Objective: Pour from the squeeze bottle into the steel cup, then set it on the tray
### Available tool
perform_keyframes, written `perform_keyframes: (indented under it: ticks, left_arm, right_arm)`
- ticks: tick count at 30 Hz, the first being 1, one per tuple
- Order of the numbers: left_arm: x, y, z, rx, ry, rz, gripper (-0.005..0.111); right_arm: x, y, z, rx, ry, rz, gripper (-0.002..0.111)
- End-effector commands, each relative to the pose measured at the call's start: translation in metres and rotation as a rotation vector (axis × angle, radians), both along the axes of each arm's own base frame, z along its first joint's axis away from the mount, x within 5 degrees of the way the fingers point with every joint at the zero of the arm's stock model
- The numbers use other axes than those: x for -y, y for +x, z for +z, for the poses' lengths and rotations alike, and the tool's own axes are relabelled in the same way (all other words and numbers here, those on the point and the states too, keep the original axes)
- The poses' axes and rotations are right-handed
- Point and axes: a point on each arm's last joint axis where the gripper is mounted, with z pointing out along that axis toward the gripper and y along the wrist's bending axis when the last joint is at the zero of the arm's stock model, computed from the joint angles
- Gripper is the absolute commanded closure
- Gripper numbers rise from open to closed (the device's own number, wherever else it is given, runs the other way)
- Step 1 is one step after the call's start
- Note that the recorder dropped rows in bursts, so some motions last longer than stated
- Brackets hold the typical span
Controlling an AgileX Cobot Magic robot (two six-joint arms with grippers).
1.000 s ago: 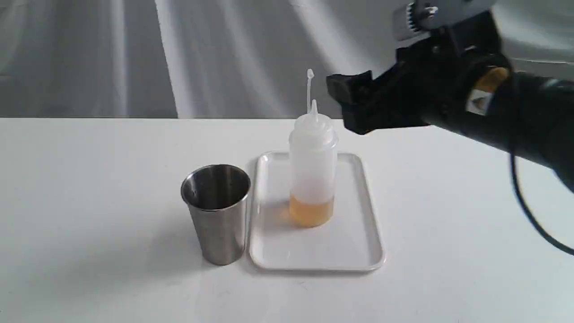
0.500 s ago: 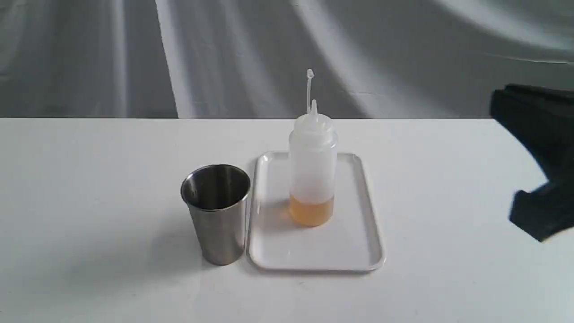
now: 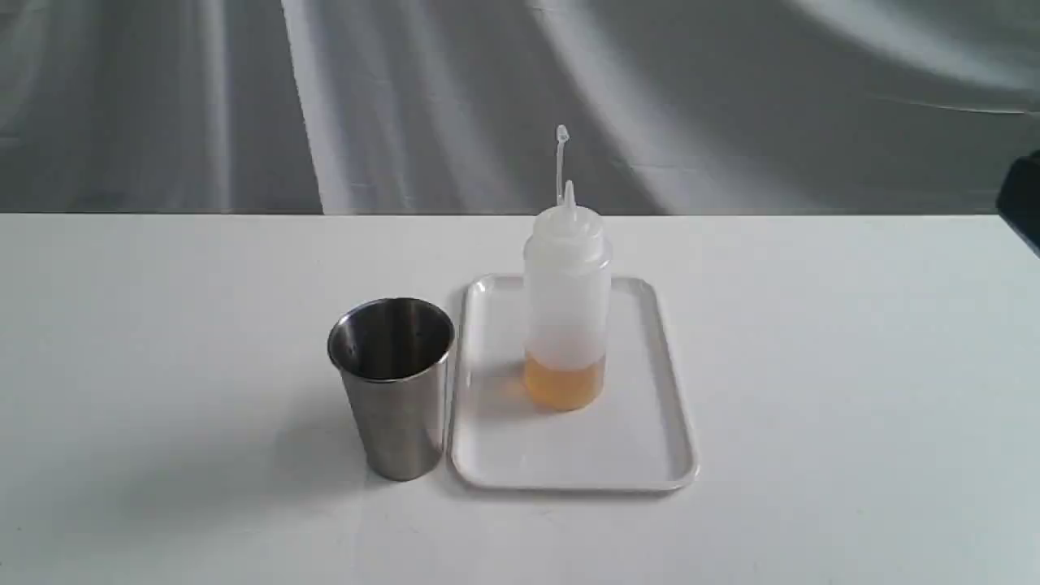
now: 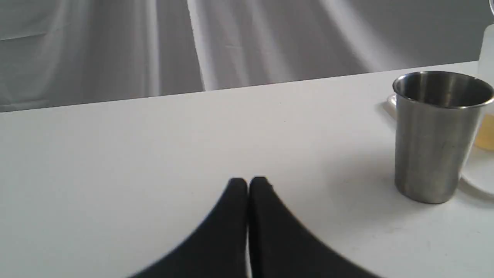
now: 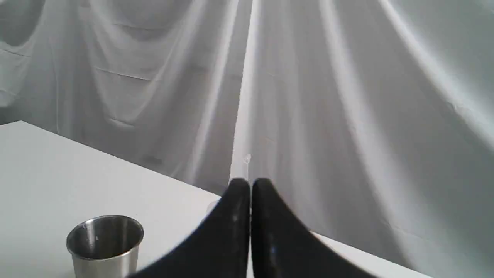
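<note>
The worktop (image 3: 162, 366) is a plain matte white surface, bare apart from three things grouped near its middle. Behind its far edge hangs a pale grey cloth backdrop (image 3: 406, 97), falling in long soft folds with one brighter pleat running down it.

The tray (image 3: 569, 455) lies flat on the worktop with its short ends near and far. The squeeze bottle (image 3: 566, 301) stands upright on the tray, about at its middle, with nothing gripping it. A shallow band of amber liquid (image 3: 564, 383) sits at its base, and the thin cap strap (image 3: 560, 158) sticks straight up past the nozzle. The steel cup (image 3: 396, 390) stands upright on the worktop just beside the tray's left long edge, toward the near corner. Whether cup and rim actually touch cannot be told. A soft shadow spreads on the worktop away from the tray, on the cup's side.

The left fingers (image 4: 231, 216) are clenched tip to tip on nothing, well above bare worktop on the cup's side, well apart from the tray. The right fingers (image 5: 231, 224) are likewise pressed together and empty (the strap's tip just peeks above them in the right wrist view), raised above the worktop. A dark sliver (image 3: 1028, 199) shows far to the tray's right in the exterior view. Which part it is cannot be made out.
</note>
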Motion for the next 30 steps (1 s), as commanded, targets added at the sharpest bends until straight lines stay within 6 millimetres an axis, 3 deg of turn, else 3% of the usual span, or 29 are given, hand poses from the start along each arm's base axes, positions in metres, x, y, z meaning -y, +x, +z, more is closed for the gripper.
perform_keyframes:
  ticks: [1, 11, 30]
  left_arm:
    - [0.000, 0.000, -0.001, 0.005, -0.006, -0.005, 0.107]
    - [0.000, 0.000, -0.001, 0.005, -0.004, -0.006, 0.107]
    - [0.000, 0.000, -0.001, 0.005, -0.006, -0.005, 0.107]
  right_arm:
    - [0.001, -0.001, -0.003, -0.011, 0.001, -0.004, 0.108]
    - [0.003, -0.009, -0.008, 0.005, 0.001, -0.004, 0.108]
    - [0.045, -0.051, -0.065, 0.089, 0.012, -0.364, 0.108]
